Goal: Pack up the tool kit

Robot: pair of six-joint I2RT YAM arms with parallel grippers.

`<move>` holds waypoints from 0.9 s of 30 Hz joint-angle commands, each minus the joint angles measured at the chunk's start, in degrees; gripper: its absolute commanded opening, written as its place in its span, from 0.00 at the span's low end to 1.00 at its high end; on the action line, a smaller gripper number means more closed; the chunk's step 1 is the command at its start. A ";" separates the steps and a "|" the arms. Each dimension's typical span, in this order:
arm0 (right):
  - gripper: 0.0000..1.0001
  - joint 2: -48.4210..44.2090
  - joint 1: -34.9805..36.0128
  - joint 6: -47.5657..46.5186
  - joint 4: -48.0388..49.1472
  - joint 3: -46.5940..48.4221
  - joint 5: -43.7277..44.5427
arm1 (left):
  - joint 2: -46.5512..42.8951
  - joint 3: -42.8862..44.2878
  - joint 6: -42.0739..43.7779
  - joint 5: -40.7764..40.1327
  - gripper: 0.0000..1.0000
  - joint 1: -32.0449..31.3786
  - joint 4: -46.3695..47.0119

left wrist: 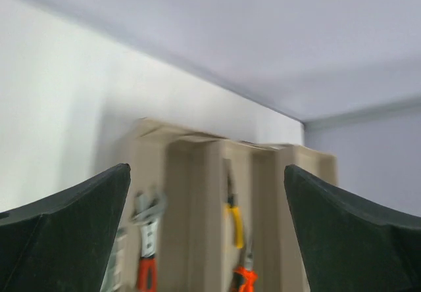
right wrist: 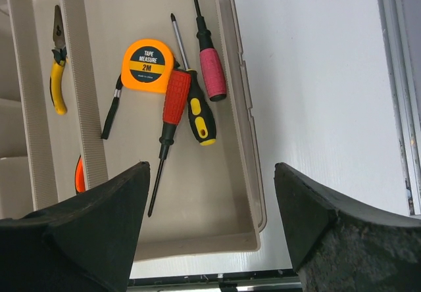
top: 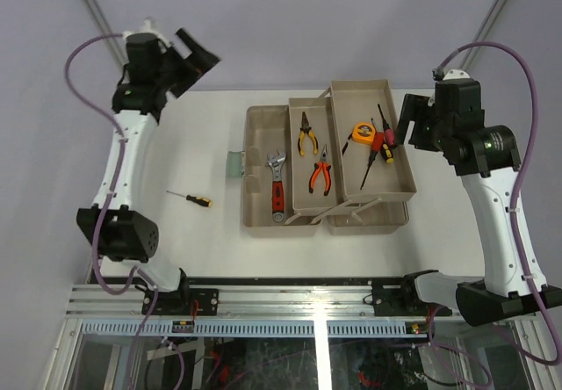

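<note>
A beige toolbox [top: 259,214] stands open on the white table with its trays spread. It holds an orange-handled wrench [top: 277,188], yellow pliers [top: 306,135], orange pliers [top: 320,172], an orange tape measure [top: 363,132] and three screwdrivers [top: 379,148]. A small black and yellow screwdriver [top: 191,198] lies loose on the table left of the box. My left gripper [top: 198,56] is open and empty, raised at the far left. My right gripper [top: 411,125] is open and empty, above the right tray's [right wrist: 247,147] edge. The tape measure [right wrist: 148,65] and the screwdrivers [right wrist: 191,104] show in the right wrist view.
The box's grey latch [top: 235,163] sticks out on its left side. The table's far edge meets a grey wall. A metal rail [top: 307,298] with the arm bases runs along the near edge.
</note>
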 commanded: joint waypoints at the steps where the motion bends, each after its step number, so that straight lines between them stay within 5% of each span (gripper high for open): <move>1: 0.83 0.84 0.44 -1.08 4.03 -1.70 -1.76 | -5.68 -17.68 -4.25 -4.21 1.00 8.72 -6.82; 8: 0.83 1.46 0.44 -1.66 4.13 -2.39 -1.95 | -9.59 -38.70 -16.84 -0.70 0.86 15.19 -13.46; 18: 0.83 1.03 0.41 -1.13 2.86 -2.04 -1.26 | -7.74 -37.81 -21.42 -6.08 0.72 15.71 -16.61; 27: 0.83 2.12 0.42 -0.92 1.62 -0.40 -1.22 | -6.23 -44.62 -24.17 -6.70 0.72 16.20 -19.42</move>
